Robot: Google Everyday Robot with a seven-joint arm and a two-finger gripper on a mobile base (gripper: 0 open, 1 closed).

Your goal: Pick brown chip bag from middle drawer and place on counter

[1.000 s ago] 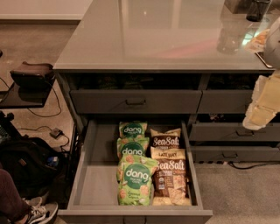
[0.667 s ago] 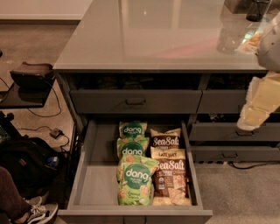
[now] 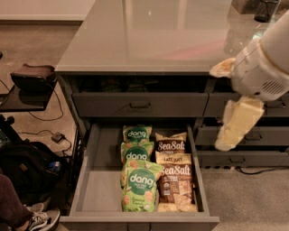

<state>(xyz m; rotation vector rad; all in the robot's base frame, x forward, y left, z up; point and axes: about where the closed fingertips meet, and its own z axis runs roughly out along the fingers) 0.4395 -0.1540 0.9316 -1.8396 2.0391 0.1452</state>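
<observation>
The middle drawer (image 3: 86,173) is pulled open below the counter (image 3: 149,36). Brown chip bags with "Sea Salt" lettering lie in its right column, one at the back (image 3: 170,143) and one nearer the front (image 3: 175,182). Green "dang" bags (image 3: 138,187) lie in a column to their left. My gripper (image 3: 235,124) hangs from the white arm (image 3: 264,67) at the right. It is above and to the right of the drawer, in front of the narrower drawers, and touches no bag.
A closed drawer with a bar handle (image 3: 140,104) sits above the open one. Narrower drawers (image 3: 246,158) are at the right. A brown box (image 3: 235,38) and a dark cup (image 3: 266,9) stand on the counter's far right. A backpack (image 3: 27,167), a shoe (image 3: 38,219) and a black side table (image 3: 31,79) are at the left.
My arm and gripper have moved left and further into view, closer to the open drawer. The bags and the drawer have not moved.
</observation>
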